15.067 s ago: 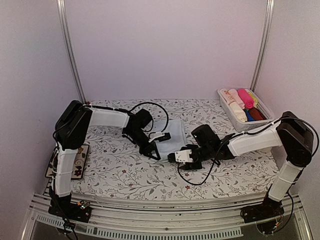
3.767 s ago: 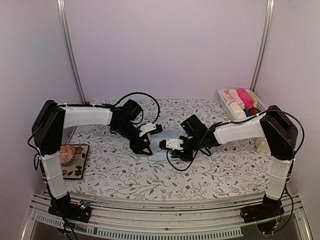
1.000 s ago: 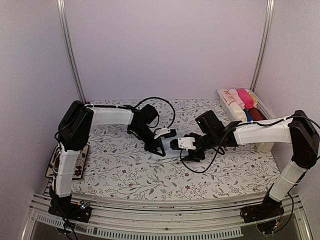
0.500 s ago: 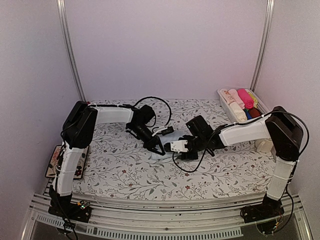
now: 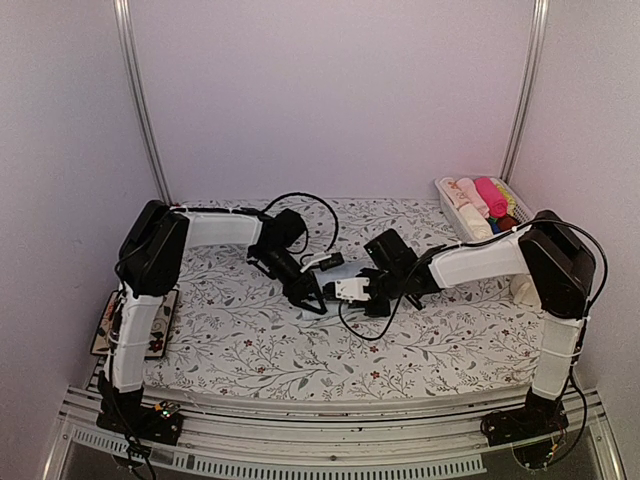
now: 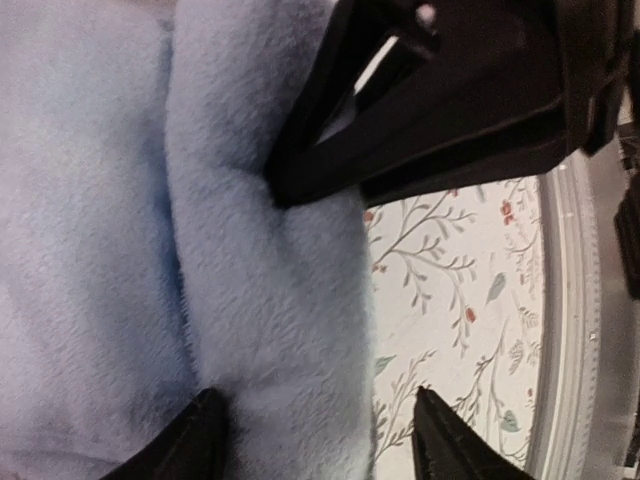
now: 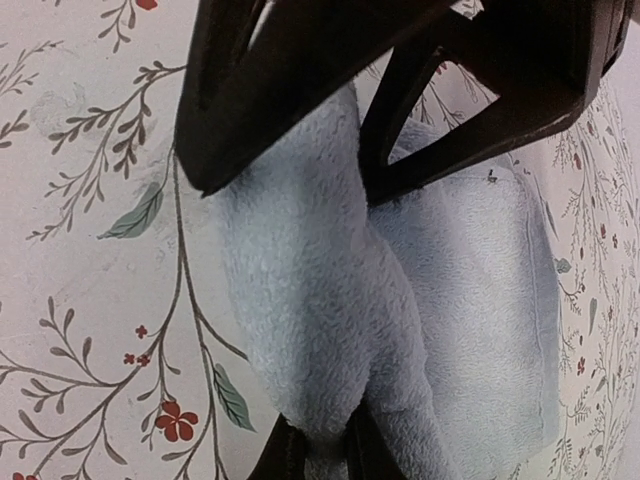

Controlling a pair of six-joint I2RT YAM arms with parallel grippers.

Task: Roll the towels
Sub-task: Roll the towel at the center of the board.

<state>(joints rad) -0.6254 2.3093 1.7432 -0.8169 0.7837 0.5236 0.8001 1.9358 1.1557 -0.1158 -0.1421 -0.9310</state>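
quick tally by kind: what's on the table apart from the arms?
light blue towel: 1
basket holding rolled cloths: 1
patterned mat, left edge: 1
cream item, right side, mostly hidden: 1
Total: 4

Fixed high rear overview plus two wrist close-ups
Both wrist views look down, tight on the same blue towel [image 6: 100, 250].

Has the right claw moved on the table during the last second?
Yes. The right claw has moved left, farther from the basket.
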